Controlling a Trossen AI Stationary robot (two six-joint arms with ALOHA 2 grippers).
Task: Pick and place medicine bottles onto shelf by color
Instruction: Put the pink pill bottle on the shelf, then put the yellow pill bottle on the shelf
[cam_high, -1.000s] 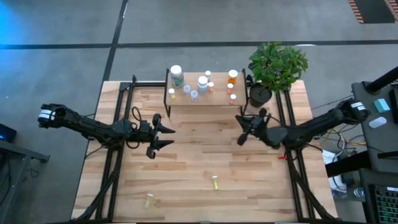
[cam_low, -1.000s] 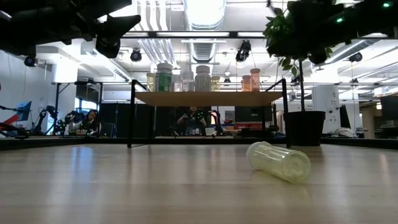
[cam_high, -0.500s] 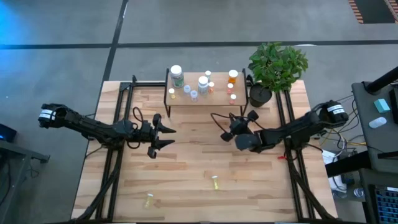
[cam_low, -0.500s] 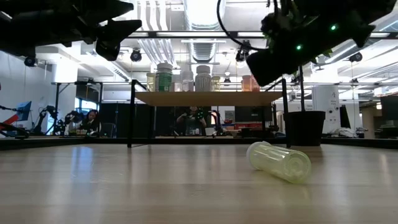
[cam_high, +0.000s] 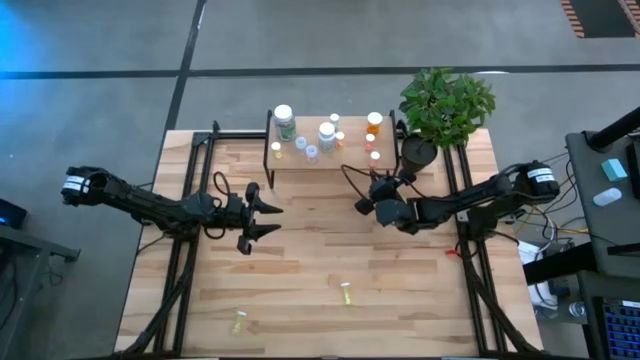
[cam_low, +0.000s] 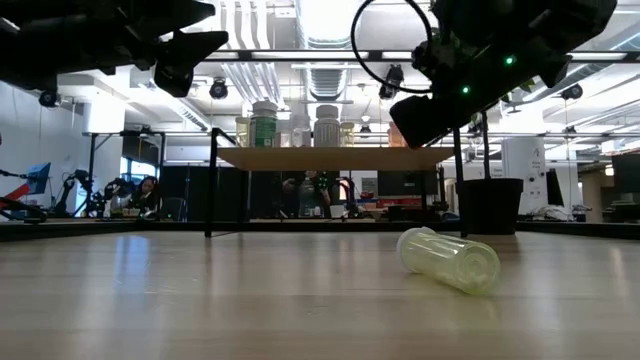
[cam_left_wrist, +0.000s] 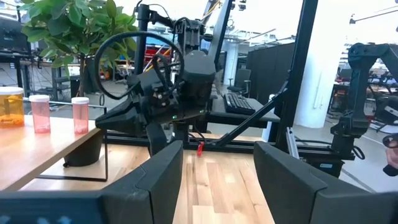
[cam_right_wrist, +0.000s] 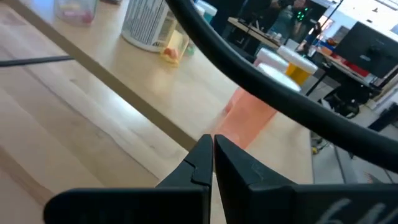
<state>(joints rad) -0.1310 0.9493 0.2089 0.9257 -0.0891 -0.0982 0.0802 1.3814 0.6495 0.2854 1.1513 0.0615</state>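
The right gripper (cam_high: 362, 206), closed and empty near the shelf (cam_high: 345, 160), could knock standing medicine bottles (cam_high: 326, 135); the left gripper (cam_high: 272, 219) is held apart.

Pale smooth wooden shelf (cam_high: 325, 158) board

Even overhead light falls on the wooden table (cam_high: 330, 250) in the high view, where the arms cast only faint shadows and a blue glare washes the floor (cam_high: 40, 40) at the upper left corner. At table height, bright ceiling lamps (cam_low: 325, 20) burn out to white, throwing both arms into near silhouette; the tabletop's near edge is soft, and a pale sheen lies across the boards. The right wrist view is blurred, with a pink bottle (cam_right_wrist: 252, 118) smeared. The left wrist view is brightly backlit.
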